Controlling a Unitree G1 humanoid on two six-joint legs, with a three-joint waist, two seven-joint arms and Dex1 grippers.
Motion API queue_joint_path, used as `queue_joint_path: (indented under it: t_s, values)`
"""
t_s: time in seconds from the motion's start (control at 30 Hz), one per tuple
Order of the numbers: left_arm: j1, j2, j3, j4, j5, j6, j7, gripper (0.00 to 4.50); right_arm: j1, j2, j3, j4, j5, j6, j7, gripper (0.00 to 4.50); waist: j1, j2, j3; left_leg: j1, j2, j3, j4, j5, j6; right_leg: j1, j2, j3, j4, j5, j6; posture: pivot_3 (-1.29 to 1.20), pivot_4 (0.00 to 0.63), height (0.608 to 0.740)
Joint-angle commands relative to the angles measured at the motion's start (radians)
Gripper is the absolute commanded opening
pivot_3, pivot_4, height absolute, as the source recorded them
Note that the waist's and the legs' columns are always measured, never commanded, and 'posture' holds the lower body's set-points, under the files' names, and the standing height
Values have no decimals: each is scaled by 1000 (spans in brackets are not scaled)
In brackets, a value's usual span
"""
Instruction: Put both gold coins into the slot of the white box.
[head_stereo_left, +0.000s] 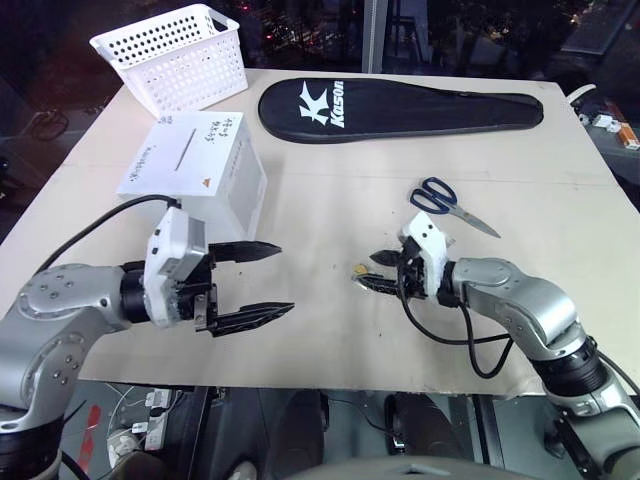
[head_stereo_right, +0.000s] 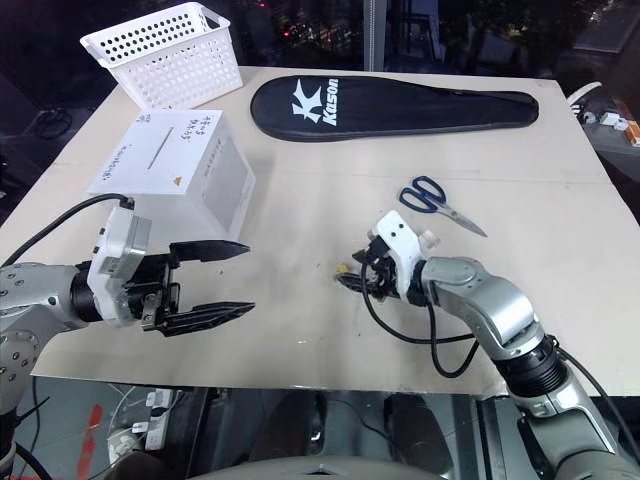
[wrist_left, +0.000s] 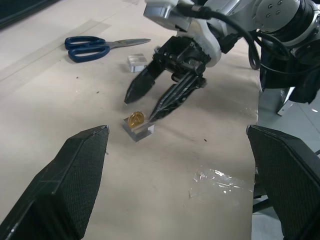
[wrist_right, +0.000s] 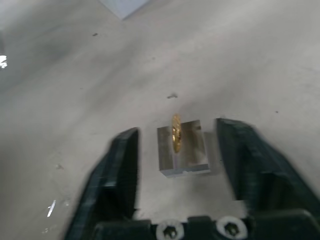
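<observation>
A gold coin (wrist_right: 176, 131) stands on edge in a small clear holder (wrist_right: 183, 151) on the tan table, also seen as the coin (wrist_left: 136, 119). My right gripper (head_stereo_left: 366, 270) is down at the table with its fingers (wrist_right: 125, 160) open on either side of the holder, not touching it. The white box (head_stereo_left: 195, 165) stands at the left, with a thin slot (head_stereo_left: 181, 151) in its printed top. Just in front of the box, my left gripper (head_stereo_left: 285, 277) hovers wide open and empty, pointing toward the right gripper.
A second clear holder (wrist_left: 137, 61) lies behind the right gripper, near the blue-handled scissors (head_stereo_left: 450, 205). A black racket case (head_stereo_left: 400, 105) and a white perforated basket (head_stereo_left: 180, 55) sit at the far side. The table's front edge (head_stereo_left: 300, 385) is close below both grippers.
</observation>
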Motion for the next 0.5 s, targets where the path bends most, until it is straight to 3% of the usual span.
queue_joint_path:
  t_s: [0.03,0.1,0.2,0.5]
  values:
    - [14,14,20,-21,-16,-15,9,4500,-16,3,-20,-29,-3,11,8,2484,0,0,0,0,0,0,0,0,0,0,0,0,0,0,0,0,150,740]
    - [19,14,20,-25,-20,-14,14,4500,-18,6,-21,-33,1,20,14,2260,-1,0,0,0,0,0,0,0,0,0,0,0,0,0,0,0,150,740]
    - [23,14,18,-31,-28,-10,23,4500,-21,6,-19,-37,-1,29,18,1132,-1,0,0,0,0,0,0,0,0,0,0,0,0,0,0,0,150,740]
    - [27,19,17,-42,-51,1,48,4500,-32,13,-14,-33,-11,43,29,1132,-2,0,0,0,0,0,0,0,0,0,0,0,0,0,0,0,150,740]
